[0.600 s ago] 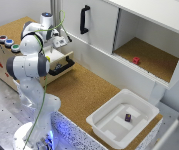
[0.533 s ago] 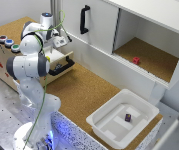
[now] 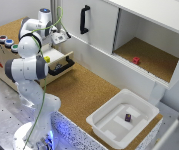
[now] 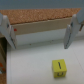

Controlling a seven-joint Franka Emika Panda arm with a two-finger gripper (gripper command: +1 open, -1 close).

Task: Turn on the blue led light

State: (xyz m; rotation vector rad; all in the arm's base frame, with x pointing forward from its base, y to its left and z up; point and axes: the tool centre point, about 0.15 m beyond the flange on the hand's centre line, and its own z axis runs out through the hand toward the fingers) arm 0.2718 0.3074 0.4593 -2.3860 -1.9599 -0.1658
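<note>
White bin (image 3: 107,131) nearest in exterior view, toward its right, w/ small dark block (image 3: 128,117) inside. Cork-topped bench (image 3: 84,92) beyond that, running back to cabinet. Arm base at near left, links rising and bending back over open drawer (image 3: 59,62) w/ black handle; yellow bit (image 3: 47,59) just visible at drawer, beside arm.

Gripper (image 3: 64,36) hangs above drawer, pointing down. Wrist view: fingers (image 4: 71,31) spread well apart, nothing between them; yellow cube (image 4: 59,67) lying on pale drawer floor below, cork strip past it. No contact w/ anything.

Key relation: blue led light (image 3: 8,43) sits on top of wooden box, far left in exterior view, middle of row of three round buttons — reddish button (image 3: 2,38) on far side, green button (image 3: 14,48) on near side. So target lies well to exterior view's left of gripper, beyond arm's own elbow, roughly same depth. Not in wrist view at all. Row runs near-to-far along box edge, neighbours just beside blue one, so little room for a wide-open tool; judge fingers better brought together for a clean press, and approach from straight above.

Task looks not begun: press not yet made.

Farthest: open cabinet bay, right, w/ small red block (image 3: 136,60) on its cork floor; closed door w/ black handle (image 3: 83,19) left of it.
</note>
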